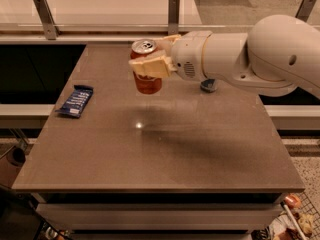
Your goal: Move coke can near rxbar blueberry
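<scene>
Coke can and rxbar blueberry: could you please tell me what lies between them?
In the camera view, only bare table lies between the rxbar blueberry and the coke can, which the gripper holds right of it.

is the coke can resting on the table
No, the gripper holds the coke can in the air above the table, apart from the rxbar blueberry at the left edge.

Midsection of coke can behind pincer
</scene>
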